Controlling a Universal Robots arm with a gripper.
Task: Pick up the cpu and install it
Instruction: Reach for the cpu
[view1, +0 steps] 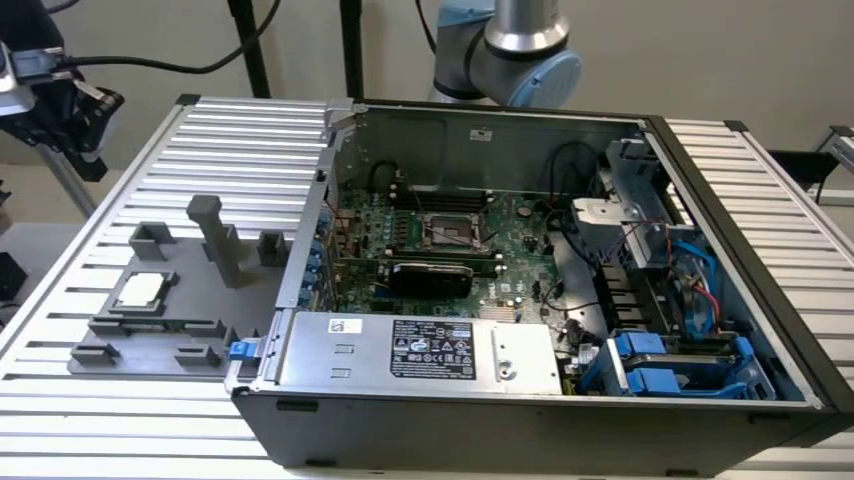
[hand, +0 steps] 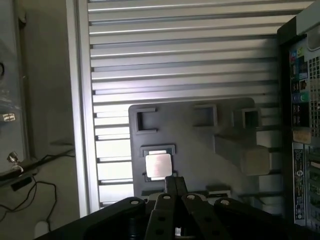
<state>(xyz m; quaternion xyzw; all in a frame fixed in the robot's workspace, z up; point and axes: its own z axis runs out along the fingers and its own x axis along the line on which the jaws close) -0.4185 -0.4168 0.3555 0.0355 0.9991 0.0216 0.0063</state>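
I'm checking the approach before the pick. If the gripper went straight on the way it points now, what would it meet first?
Most likely the cpu in its pocket on the grey holder: in the wrist view the gripper aims right at its edge. Depth is unclear, so the holder might come first.

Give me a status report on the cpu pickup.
Gripper shut, empty, apart from the cpu. The cpu sits in the gray fixture, outside the computer case. Nothing on top of it.
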